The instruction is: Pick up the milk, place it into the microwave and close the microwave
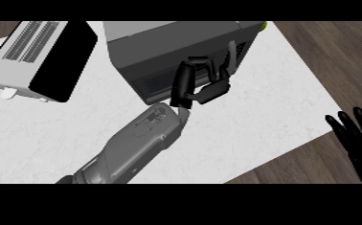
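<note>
Pressing microwave door (pixel 173 61), robot hand (pixel 201 80)

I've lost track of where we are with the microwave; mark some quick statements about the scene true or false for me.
1. The left robot hand is at the front of the microwave. True.
2. The right robot hand is holding the milk. False: it rests open at the right edge, holding nothing; no milk is visible.
3. The microwave sits on a white counter. True.
4. The microwave door is wide open. False: it looks shut or nearly shut.
5. The toaster oven is right of the microwave. False: it is to its left.
</note>
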Robot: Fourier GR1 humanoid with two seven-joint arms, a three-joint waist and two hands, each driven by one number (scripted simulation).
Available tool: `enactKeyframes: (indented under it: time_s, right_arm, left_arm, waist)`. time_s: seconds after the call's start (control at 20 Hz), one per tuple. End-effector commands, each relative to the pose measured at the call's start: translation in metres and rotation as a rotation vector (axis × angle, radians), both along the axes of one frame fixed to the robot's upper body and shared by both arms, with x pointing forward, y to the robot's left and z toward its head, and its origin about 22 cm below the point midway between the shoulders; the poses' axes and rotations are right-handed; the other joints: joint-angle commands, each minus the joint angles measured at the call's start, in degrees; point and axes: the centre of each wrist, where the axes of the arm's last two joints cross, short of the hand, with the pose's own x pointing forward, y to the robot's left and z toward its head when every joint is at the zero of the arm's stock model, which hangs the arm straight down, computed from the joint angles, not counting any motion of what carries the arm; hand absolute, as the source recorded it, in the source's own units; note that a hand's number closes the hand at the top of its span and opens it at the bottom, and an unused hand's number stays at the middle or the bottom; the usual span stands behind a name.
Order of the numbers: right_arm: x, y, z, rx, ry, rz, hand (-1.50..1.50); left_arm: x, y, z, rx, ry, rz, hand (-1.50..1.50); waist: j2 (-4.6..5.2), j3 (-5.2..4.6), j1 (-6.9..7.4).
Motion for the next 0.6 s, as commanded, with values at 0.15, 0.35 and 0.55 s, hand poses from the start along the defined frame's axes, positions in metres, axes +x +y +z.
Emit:
enactKeyframes:
  time_s: [0.15,0.35,0.55]
  right_arm:
    - [-0.0039,-0.0017,0.0048,0.053,-0.012,0.047,-1.50]
    - [-0.0086,-0.0039,0.0048,0.066,0.009,0.047,-1.50]
    - [-0.0099,-0.0046,0.0089,0.055,0.013,0.062,-1.50]
  left_arm:
    - [0.0186,0.0013,0.0100,0.003,-0.014,0.019,1.50]
    - [0.0196,0.0028,0.0072,0.002,-0.009,0.022,1.50]
    - [0.0222,0.0015,0.0120,-0.009,-0.022,0.031,1.50]
  waist:
    - [1.07,0.02,-1.23]
    - [1.19,0.03,-1.30]
    - [1.25,0.04,-1.50]
